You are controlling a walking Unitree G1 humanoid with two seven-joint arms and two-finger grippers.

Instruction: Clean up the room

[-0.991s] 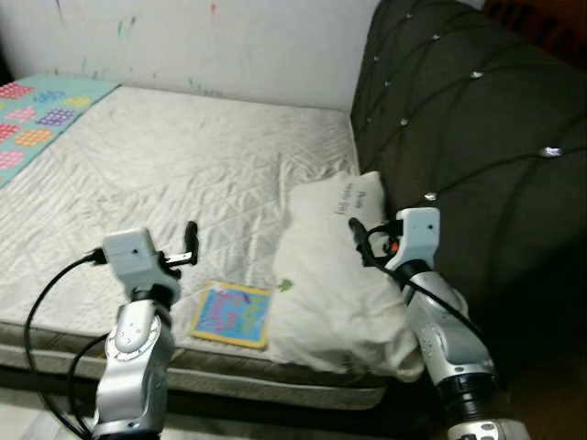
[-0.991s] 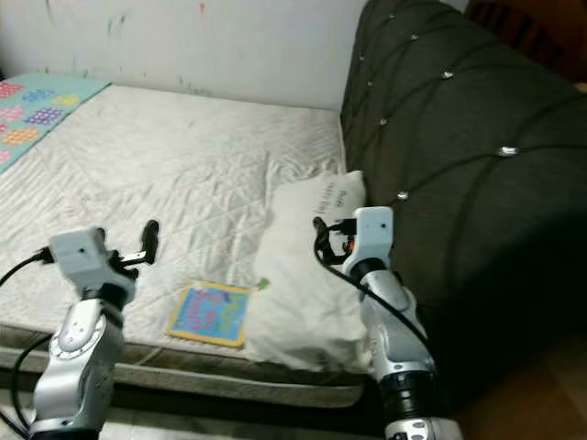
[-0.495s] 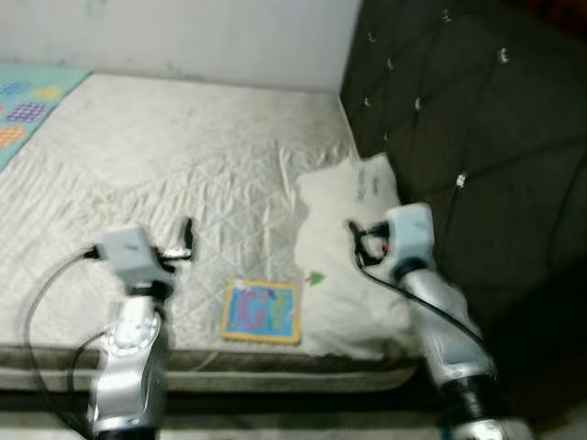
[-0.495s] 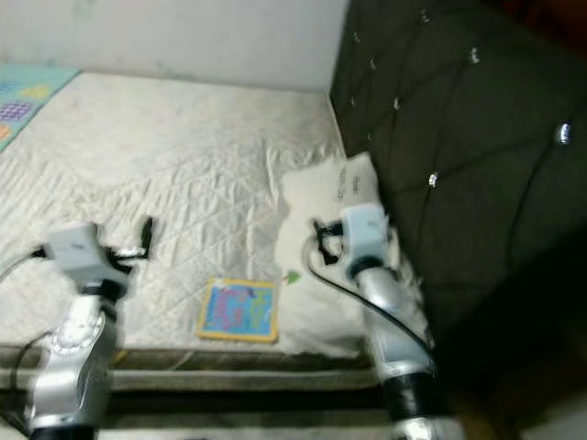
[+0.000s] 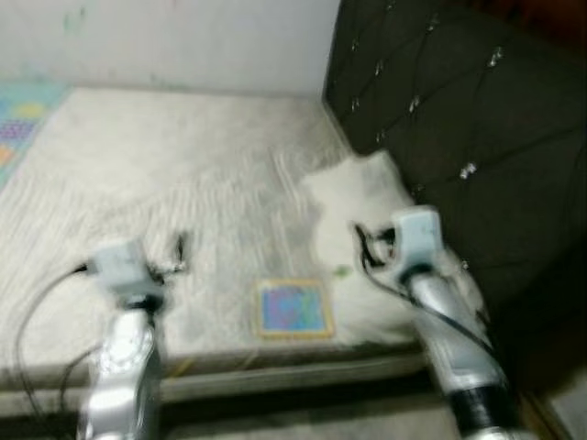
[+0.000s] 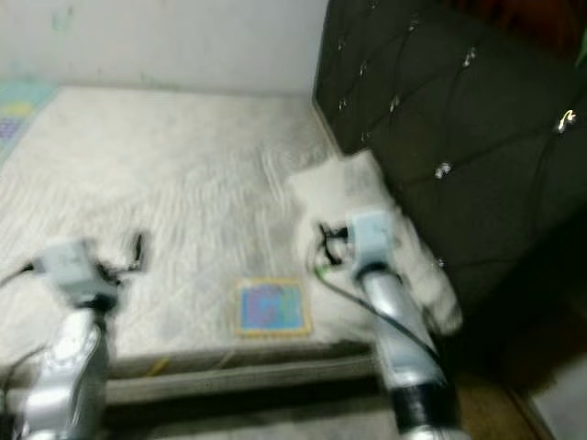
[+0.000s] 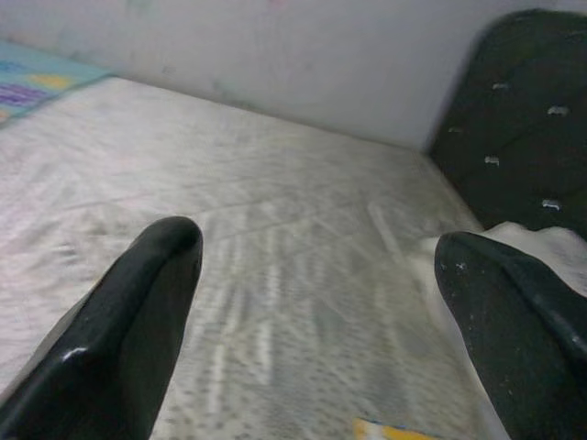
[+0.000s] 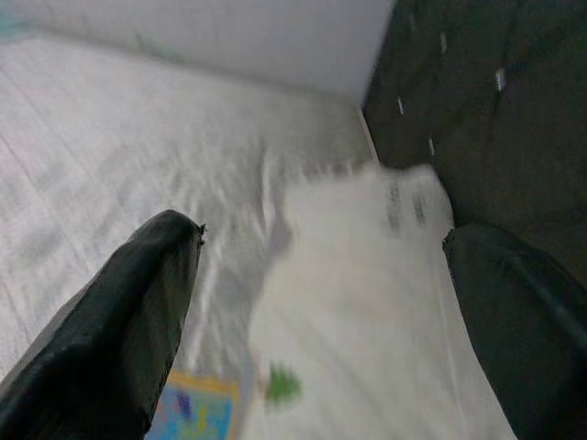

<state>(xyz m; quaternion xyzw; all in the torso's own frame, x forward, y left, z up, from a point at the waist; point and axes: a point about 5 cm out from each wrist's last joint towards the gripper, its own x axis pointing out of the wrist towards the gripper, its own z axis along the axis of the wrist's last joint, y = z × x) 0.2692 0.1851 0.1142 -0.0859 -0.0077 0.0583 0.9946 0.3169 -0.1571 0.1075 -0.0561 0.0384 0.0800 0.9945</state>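
A small square picture book (image 5: pixel 293 309) with a yellow border lies flat near the front edge of the white quilted mattress (image 5: pixel 165 165). Just to its right a white pillow (image 5: pixel 367 197) leans against the dark headboard. My left gripper (image 5: pixel 181 246) hovers open over the mattress, left of the book, with nothing between its fingers (image 7: pixel 147 302). My right gripper (image 5: pixel 362 240) hovers open over the pillow's near part, also holding nothing. In the right wrist view the pillow (image 8: pixel 367 275) and a corner of the book (image 8: pixel 197 412) lie ahead. The pictures are blurred.
A dark tufted headboard (image 5: pixel 459 110) rises along the bed's right side. A white wall (image 5: pixel 183 37) stands behind the bed. A colourful patterned mat (image 5: pixel 18 115) lies at the far left of the mattress. The bed's front edge (image 5: pixel 275 371) is just below my arms.
The whole picture has shifted and blurred, so the camera moved; the bed sits about as far off as before and the book further right. Both grippers hold the same open pose.
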